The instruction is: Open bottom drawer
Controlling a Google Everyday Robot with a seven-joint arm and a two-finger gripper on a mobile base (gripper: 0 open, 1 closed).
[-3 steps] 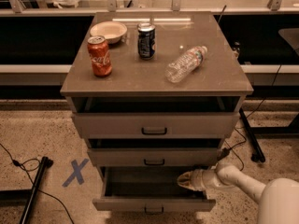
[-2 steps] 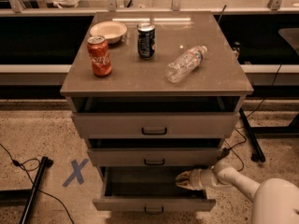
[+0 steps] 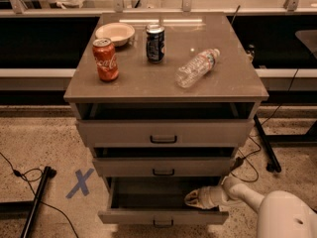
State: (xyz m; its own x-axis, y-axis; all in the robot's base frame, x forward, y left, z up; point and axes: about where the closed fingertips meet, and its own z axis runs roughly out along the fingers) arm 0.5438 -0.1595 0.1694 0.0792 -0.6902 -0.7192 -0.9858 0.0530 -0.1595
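The bottom drawer [image 3: 163, 216] is the lowest of three grey drawers in the cabinet. It is pulled well out, and its dark inside shows. Its small black handle [image 3: 163, 224] sits at the centre of the front, near the frame's lower edge. My gripper [image 3: 193, 199] is on the end of a white arm that comes in from the lower right. It reaches over the drawer's right side, just above the top edge of the front, pointing left.
On the cabinet top [image 3: 237, 83] stand a red cola can [image 3: 105, 59], a dark can [image 3: 155, 43] and a bowl [image 3: 115, 33], and a plastic bottle [image 3: 197, 67] lies on its side. The top drawer [image 3: 163, 132] and middle drawer [image 3: 163, 166] stand slightly out. Cables and a blue tape X [image 3: 79, 183] lie on the floor.
The gripper has crept a little to the left over the open bottom drawer. The drawer stands about as far out as before.
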